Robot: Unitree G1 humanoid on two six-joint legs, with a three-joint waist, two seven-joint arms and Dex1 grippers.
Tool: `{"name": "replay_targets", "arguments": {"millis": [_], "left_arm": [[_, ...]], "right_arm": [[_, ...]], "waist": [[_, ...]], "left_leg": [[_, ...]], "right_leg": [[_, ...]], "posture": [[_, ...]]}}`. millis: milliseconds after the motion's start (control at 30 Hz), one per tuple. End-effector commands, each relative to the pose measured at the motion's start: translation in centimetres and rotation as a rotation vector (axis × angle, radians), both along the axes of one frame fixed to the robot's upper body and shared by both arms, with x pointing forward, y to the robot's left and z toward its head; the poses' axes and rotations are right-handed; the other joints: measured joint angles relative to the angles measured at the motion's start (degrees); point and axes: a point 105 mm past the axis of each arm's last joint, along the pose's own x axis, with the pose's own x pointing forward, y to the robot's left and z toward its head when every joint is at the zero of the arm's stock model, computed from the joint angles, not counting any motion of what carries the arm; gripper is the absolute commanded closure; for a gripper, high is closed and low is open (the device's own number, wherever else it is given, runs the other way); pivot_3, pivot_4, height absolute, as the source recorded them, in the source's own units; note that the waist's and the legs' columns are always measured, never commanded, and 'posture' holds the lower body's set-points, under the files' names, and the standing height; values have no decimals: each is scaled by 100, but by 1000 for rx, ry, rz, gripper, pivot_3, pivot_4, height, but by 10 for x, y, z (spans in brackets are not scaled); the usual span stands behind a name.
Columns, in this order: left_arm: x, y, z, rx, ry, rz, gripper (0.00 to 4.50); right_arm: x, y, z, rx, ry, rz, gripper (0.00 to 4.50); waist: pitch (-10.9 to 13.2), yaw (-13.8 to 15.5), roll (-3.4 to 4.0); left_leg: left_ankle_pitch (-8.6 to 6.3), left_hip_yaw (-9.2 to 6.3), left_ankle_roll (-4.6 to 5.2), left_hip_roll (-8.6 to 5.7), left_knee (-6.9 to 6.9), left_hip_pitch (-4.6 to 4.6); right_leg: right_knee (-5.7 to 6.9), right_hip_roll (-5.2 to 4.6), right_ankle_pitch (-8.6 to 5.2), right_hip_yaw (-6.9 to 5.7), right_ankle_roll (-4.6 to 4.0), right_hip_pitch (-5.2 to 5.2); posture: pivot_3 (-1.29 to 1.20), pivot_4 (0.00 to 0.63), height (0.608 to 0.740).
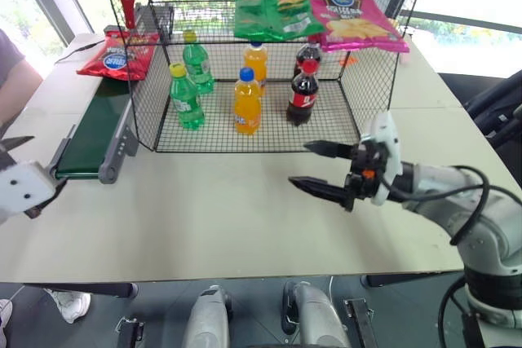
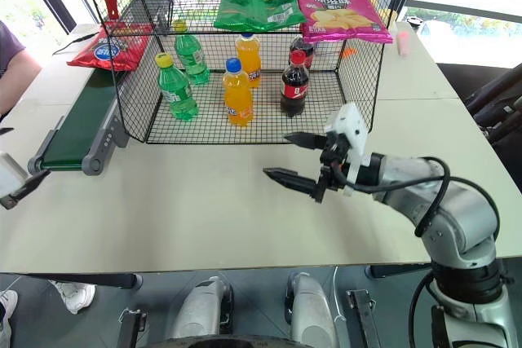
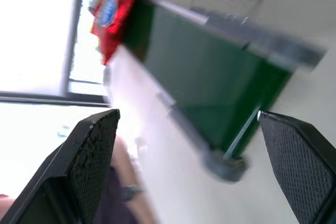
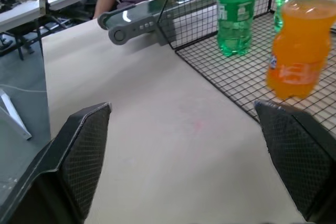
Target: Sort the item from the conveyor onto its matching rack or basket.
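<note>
Left eye view: the red bag [image 1: 119,55] lies untouched at the conveyor's [image 1: 94,132] far end, beside the cage, so both grippers, left [image 1: 24,185] and right [image 1: 326,170], wait empty with jaws apart over the worktop [image 1: 220,218].

Red chip bag [image 1: 119,55] with blue oval logo, dark green conveyor [image 1: 94,132].

Red chip bag [image 3: 113,11] lies on the green conveyor [image 3: 210,82].

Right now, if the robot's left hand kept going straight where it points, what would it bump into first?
Probably the near end of the conveyor: the open left hand faces along its green belt, with the red chip bag farther up.
</note>
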Motion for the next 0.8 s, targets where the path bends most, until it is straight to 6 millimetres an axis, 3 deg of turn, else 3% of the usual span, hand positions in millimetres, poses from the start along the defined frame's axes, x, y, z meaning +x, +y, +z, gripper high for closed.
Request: {"name": "replay_targets", "arguments": {"millis": [33, 267, 500, 800], "left_arm": [[11, -2, 15, 126, -84, -68, 57], [37, -4, 10, 131, -95, -125, 57], [65, -3, 2, 186, -75, -114, 57], [72, -3, -7, 194, -55, -103, 57]], "right_arm": [[-10, 7, 4, -33, -49, 32, 0], [-19, 10, 7, -88, -94, 84, 0], [-14, 7, 11, -98, -136, 35, 0], [-11, 1, 12, -108, -147, -8, 0]], "waist": [[2, -9, 3], [3, -42, 4], [2, -29, 3], [1, -30, 2]], "left_leg": [[0, 5, 0, 0, 0, -1], [0, 14, 1, 3, -14, 1], [1, 17, 2, 3, -14, 0], [2, 19, 3, 3, -12, 2]], "right_leg": [[-2, -3, 0, 0, 1, -1], [2, 0, 9, -1, -11, -10], [9, 2, 14, -1, -16, -15], [14, 2, 15, -1, -15, -13]], "posture": [[0, 150, 740], [0, 150, 740], [0, 150, 740], [0, 150, 740]]}}
